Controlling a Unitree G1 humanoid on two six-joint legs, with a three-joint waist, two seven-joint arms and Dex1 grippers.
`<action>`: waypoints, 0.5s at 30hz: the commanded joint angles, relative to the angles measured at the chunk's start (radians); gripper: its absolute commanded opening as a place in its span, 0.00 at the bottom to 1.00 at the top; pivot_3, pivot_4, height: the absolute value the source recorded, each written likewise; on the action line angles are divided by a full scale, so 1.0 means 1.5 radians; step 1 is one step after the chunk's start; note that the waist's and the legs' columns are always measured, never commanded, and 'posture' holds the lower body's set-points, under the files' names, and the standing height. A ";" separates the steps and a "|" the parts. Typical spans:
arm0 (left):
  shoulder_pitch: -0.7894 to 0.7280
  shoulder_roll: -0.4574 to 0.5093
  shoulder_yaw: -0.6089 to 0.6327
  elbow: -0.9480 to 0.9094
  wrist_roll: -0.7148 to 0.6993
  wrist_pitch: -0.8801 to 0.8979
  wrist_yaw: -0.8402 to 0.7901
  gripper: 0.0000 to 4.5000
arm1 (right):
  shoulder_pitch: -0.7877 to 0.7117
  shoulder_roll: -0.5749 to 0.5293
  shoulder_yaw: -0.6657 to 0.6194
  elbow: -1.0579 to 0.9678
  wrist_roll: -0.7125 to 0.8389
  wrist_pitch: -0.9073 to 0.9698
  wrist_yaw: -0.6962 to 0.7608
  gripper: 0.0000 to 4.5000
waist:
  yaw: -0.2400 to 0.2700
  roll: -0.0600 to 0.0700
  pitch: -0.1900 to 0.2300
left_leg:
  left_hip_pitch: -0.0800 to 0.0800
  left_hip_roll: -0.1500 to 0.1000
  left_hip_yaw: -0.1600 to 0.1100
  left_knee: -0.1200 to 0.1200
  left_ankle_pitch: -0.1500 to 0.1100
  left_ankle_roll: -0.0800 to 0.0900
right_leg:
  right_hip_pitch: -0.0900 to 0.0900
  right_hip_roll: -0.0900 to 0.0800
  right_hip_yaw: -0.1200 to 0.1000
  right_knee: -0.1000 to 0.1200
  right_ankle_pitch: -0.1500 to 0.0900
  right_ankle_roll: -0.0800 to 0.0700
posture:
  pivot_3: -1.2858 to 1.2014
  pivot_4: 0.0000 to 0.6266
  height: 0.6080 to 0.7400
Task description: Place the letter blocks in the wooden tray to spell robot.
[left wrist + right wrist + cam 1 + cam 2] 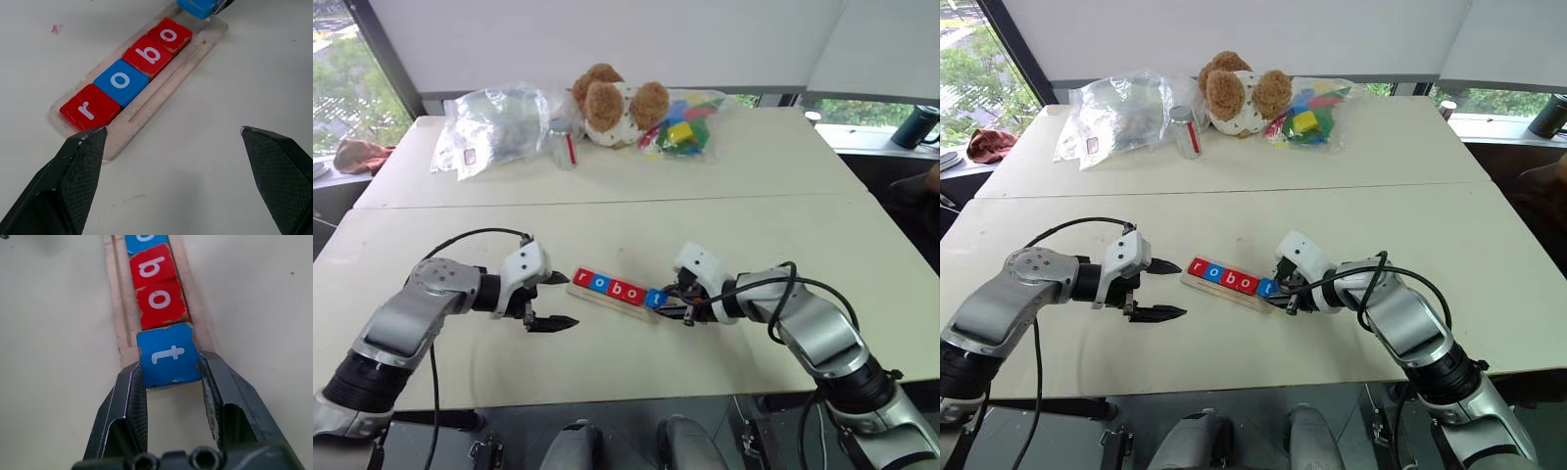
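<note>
The wooden tray (603, 297) lies on the table between my two grippers. It holds a row of letter blocks: red r (88, 108), blue o (121, 81), red b (150, 54) and red o (169, 35). My right gripper (168, 369) is shut on the blue t block (168, 355) at the tray's right end, with the block's edge a little short of the last red o. Whether the t lies flat in the tray I cannot tell. My left gripper (570, 300) stands open just off the tray's left end, with nothing between its fingers.
At the back of the far table sit a teddy bear (612, 103), a clear plastic bag (489, 122), a small can (566, 139) and a bag of coloured toy bricks (685, 122). A cloth (362, 154) lies far left. A dark cup (913, 125) stands far right.
</note>
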 commanded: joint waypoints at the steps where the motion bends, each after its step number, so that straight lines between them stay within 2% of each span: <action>1: -0.006 -0.003 0.007 -0.016 -0.003 -0.004 0.004 1.00 | -0.012 -0.010 0.005 0.004 0.006 -0.019 -0.005 0.24 | 0.000 0.000 0.000 | 0.000 0.000 0.000 0.000 0.000 0.000 | 0.000 0.000 0.000 0.000 0.000 0.000 | 0.52 0.24 1.00; 15: 0.008 0.000 0.010 -0.022 0.008 -0.007 0.013 1.00 | -0.028 -0.009 0.030 0.042 0.012 -0.066 -0.008 0.24 | 0.000 0.000 0.000 | 0.000 0.000 0.000 0.000 0.000 0.000 | 0.000 0.001 0.000 0.000 0.000 0.000 | 0.52 0.24 1.00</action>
